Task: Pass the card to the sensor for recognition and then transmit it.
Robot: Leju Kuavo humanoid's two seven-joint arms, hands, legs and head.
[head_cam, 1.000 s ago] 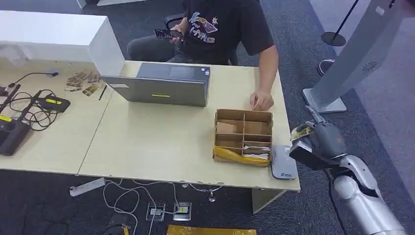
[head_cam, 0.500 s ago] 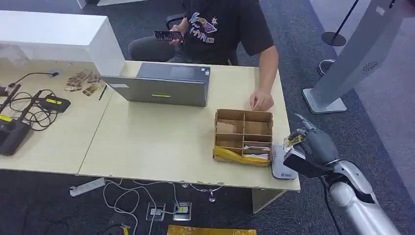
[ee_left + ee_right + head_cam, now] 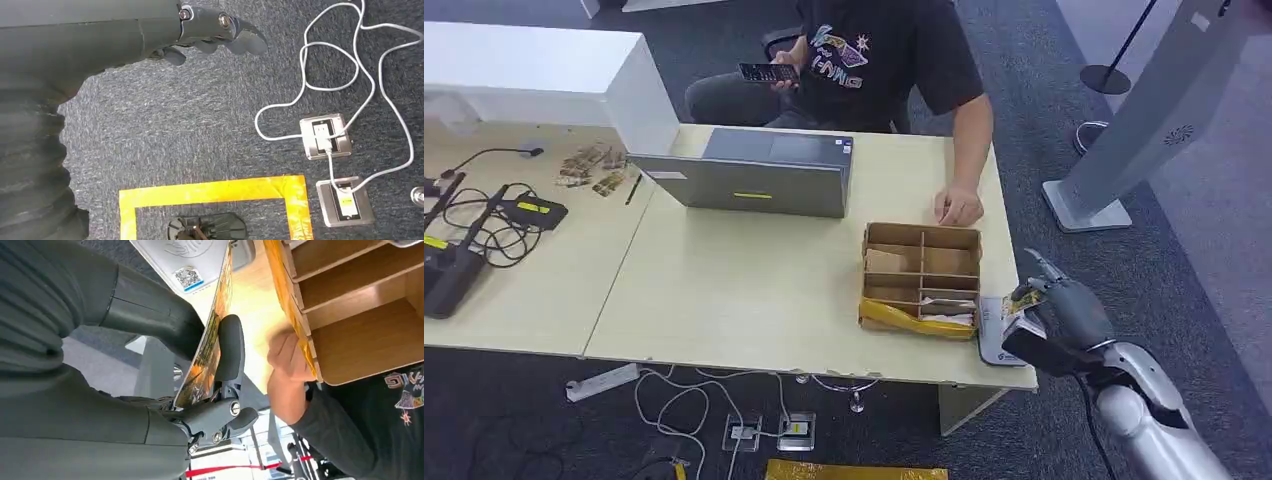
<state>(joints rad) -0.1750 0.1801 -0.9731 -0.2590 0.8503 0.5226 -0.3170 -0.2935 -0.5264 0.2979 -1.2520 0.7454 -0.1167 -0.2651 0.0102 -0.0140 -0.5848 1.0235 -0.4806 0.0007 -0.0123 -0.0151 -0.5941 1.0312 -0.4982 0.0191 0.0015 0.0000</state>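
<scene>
Presenting step: right hand (image 3: pixel 1064 312) pinching thin yellow-patterned card (image 3: pixel 207 347) above flat grey card sensor (image 3: pixel 1002 332). Left hand (image 3: pixel 220 30) hanging, fingers extended, holding nothing. Next, probably: lower card flat onto sensor.

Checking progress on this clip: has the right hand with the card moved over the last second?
Yes. The right hand, pinching the card, has moved left and down in the head view, from beyond the table edge to right over the grey card reader beside the cardboard box.

The right hand (image 3: pixel 1064 305) holds the card (image 3: pixel 1024 297) just over the sensor (image 3: pixel 1001 333), with the divided cardboard box (image 3: pixel 921 277) close beside its fingertips, blocking the inward side. Beyond the fingers a person's hand (image 3: pixel 959 207) rests on the table (image 3: pixel 754 290) by the box's far corner. Open tabletop lies past the box, short of the laptop (image 3: pixel 749 172).
</scene>
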